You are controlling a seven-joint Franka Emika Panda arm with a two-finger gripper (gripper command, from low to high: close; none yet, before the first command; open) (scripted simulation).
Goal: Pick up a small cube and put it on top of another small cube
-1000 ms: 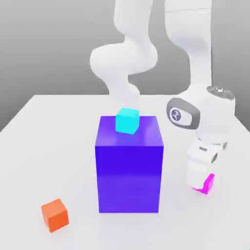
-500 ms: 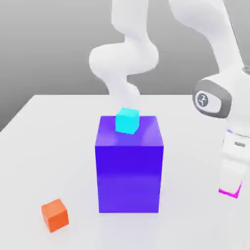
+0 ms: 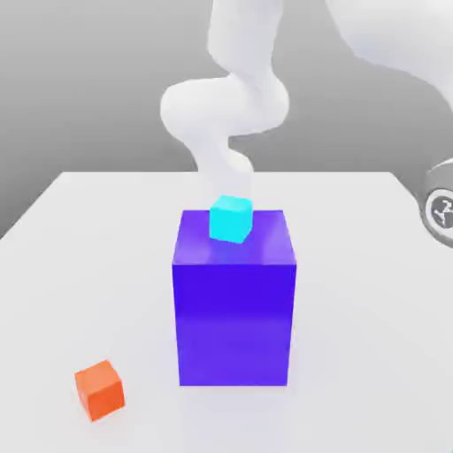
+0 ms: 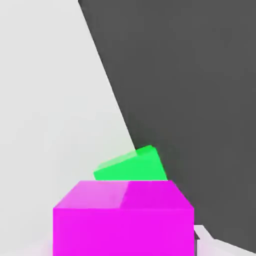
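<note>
The pincer is clamped on the pink cube, which sits right before the hand camera with its upper face and near face plain to see; the fingers themselves are hidden behind it. Just beyond the pink cube, farther from the pincer, a green cube lies on the white table, tilted in the picture and close to the table's edge, where the dark ground begins. In the exterior view the arm curves down behind the big blue block, and a grey wrist joint shows at the exterior view's right edge. The block stands upright mid-table with a cyan cube resting on its top near the back. An orange cube sits on the table, well apart from the block, toward the exterior view's lower left.
</note>
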